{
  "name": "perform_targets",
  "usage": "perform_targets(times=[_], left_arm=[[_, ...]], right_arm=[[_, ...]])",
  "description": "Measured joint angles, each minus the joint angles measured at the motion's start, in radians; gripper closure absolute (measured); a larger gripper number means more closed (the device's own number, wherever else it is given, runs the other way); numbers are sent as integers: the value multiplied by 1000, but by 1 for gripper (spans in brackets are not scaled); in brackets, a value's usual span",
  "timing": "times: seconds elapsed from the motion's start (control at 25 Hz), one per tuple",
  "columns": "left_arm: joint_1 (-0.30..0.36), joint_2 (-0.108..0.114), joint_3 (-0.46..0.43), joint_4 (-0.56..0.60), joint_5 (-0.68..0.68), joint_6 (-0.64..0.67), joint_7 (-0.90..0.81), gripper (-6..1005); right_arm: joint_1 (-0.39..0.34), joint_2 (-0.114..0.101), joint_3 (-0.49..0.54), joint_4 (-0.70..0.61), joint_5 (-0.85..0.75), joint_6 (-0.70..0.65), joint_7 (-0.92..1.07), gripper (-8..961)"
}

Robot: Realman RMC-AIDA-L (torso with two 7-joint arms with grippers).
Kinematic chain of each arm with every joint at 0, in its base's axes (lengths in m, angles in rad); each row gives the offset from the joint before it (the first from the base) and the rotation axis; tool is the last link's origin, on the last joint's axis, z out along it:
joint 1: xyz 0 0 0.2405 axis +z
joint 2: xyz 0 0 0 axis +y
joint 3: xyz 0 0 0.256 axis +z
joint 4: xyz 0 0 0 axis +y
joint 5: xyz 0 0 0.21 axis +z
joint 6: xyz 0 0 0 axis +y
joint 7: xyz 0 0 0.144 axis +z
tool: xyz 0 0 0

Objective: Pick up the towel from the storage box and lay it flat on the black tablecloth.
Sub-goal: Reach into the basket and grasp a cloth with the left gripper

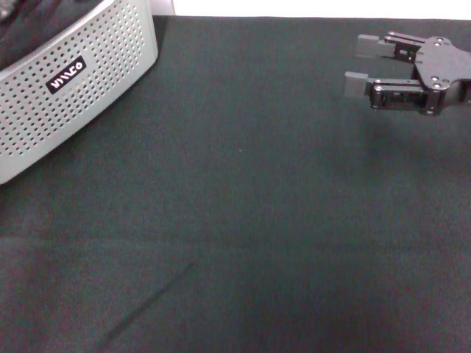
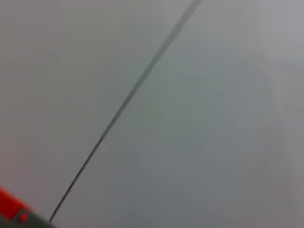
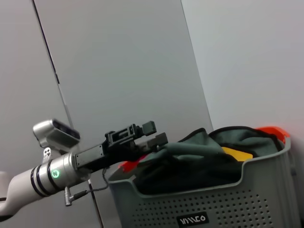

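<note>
The storage box (image 1: pixel 81 95), light grey with round holes and a black label, stands at the far left of the black tablecloth (image 1: pixel 243 220). The right wrist view shows the box (image 3: pixel 228 199) holding the towel (image 3: pixel 199 161), bunched up, grey face outward with a yellow patch (image 3: pixel 236 153). My left gripper (image 3: pixel 159 132) is out of the head view; the right wrist view shows it open at the top of the towel heap, by the box's rim. My right gripper (image 1: pixel 355 65) is open and empty above the cloth at the far right, fingers pointing toward the box.
The tablecloth runs from the box to the near edge, with a faint crease (image 1: pixel 147 301) at the front left. A pale strip (image 1: pixel 316 7) runs along the far edge. The left wrist view shows a grey wall (image 2: pixel 190 118) with something red at the bottom left corner.
</note>
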Motion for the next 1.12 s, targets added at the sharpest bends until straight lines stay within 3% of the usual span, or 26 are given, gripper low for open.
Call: perform_targets(times=[0.4, 1.12], left_arm=[[-8, -6, 14, 21, -32, 15, 485, 350], [-28, -7, 36, -9, -93, -58, 936, 377]], right_arm=[[2, 3, -5, 0, -2, 0, 0, 96], [19, -1, 1, 24, -4, -9, -11, 96]])
